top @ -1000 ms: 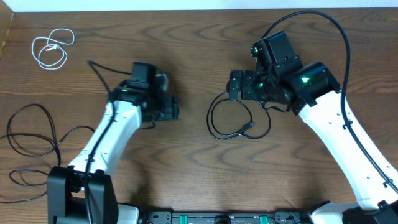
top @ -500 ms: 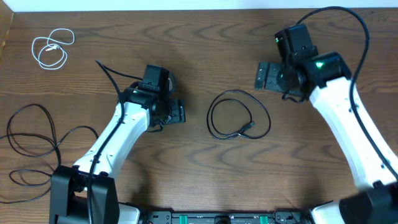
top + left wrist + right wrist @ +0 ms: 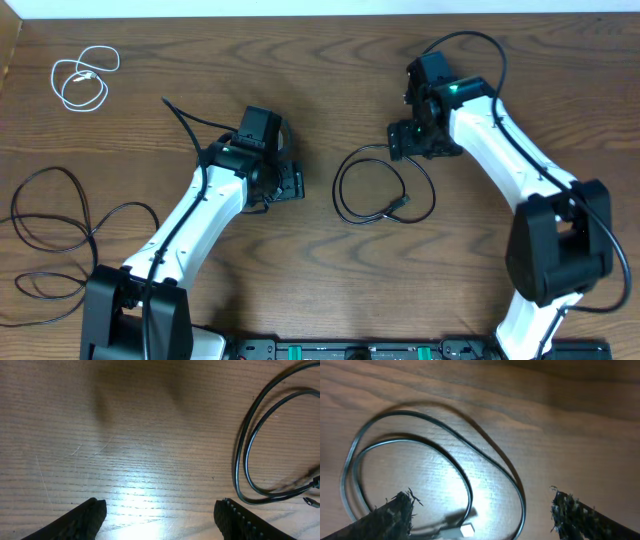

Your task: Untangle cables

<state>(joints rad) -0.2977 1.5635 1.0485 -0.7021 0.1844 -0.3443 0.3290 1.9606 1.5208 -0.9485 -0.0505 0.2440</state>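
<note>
Centre of worktop: the middle black cable (image 3: 383,190) lies in a loose double loop on the worktop (image 3: 300,60), its plug end inside the loop on the right side.
Far-left corner: we see the white cable (image 3: 84,78) in a small coil, well apart from the others.
Left edge: the left black cable (image 3: 60,225) sprawls in wide loops toward the near-left corner, reaching as far as the left arm (image 3: 190,220).
Right claw (image 3: 405,140): wide open with nothing in it, above the far-right rim of the middle loop. From its wrist we see the loop on the wood below the fingertips.
Left claw (image 3: 290,183): spread open and empty over bare wood, just left of that loop.
Around: a thicker black wire (image 3: 470,38) arcs over the right arm (image 3: 500,140), which shows a green light (image 3: 452,90).
</note>
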